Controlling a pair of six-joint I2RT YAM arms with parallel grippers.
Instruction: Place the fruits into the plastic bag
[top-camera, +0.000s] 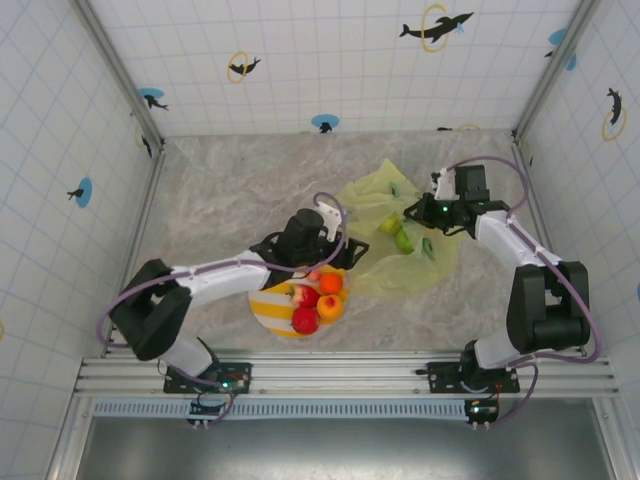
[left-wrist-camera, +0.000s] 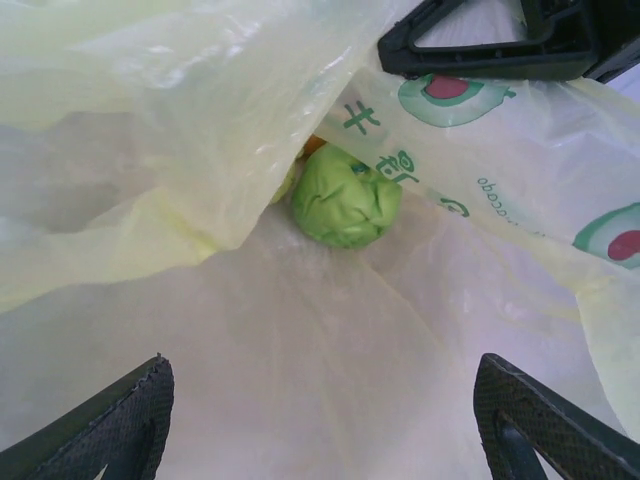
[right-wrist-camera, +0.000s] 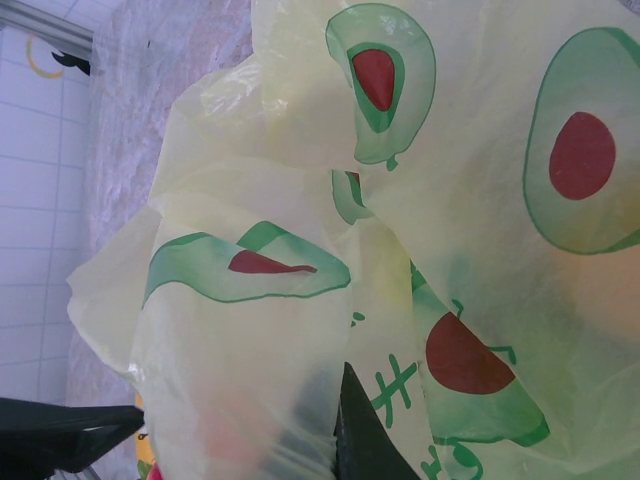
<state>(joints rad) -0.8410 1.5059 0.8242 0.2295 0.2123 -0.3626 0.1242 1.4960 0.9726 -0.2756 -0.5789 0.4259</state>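
**Marble-patterned table (top-camera: 220, 200), bagging station — current state**

**1. Plastic bag.** The plastic bag (top-camera: 372, 200) lies crumpled right of the table's centre, its mouth turned toward the left arm. The film is translucent yellow-green and printed with avocado halves. In the right wrist view its folds (right-wrist-camera: 300, 200) hang close in front of the lens.

**2. Fruit in the bag.** A green fruit (top-camera: 402, 240) and a yellow-green one rest inside the bag. In the left wrist view the green one lies on the lower film layer, partly under an overhanging fold. A sliver of orange shows behind it — too little to identify.

**3. Grippers.**
- The left gripper (top-camera: 352, 250) sits at the bag mouth with its jaws spread wide. Nothing is between them. In its own camera (left-wrist-camera: 320, 400) both fingers frame the bag interior and point toward the green fruit.
- The right gripper (top-camera: 410, 212) is closed and pinches the bag's far edge, holding the film raised. The left wrist view shows it (left-wrist-camera: 400, 55) at the top of the opening.

**4. Fruit outside the bag.** A yellow-and-white striped plate (top-camera: 268, 300) sits near the table's front edge, just beside the bag and under the left arm. It carries a red fruit (top-camera: 305, 321), a second red fruit (top-camera: 306, 296), an orange fruit (top-camera: 331, 283) and a peach-coloured fruit (top-camera: 330, 306), all clustered and touching.

**5. Enclosure.** White tiled walls (top-camera: 330, 60) with dolphin stickers (top-camera: 435, 27) surround the table.
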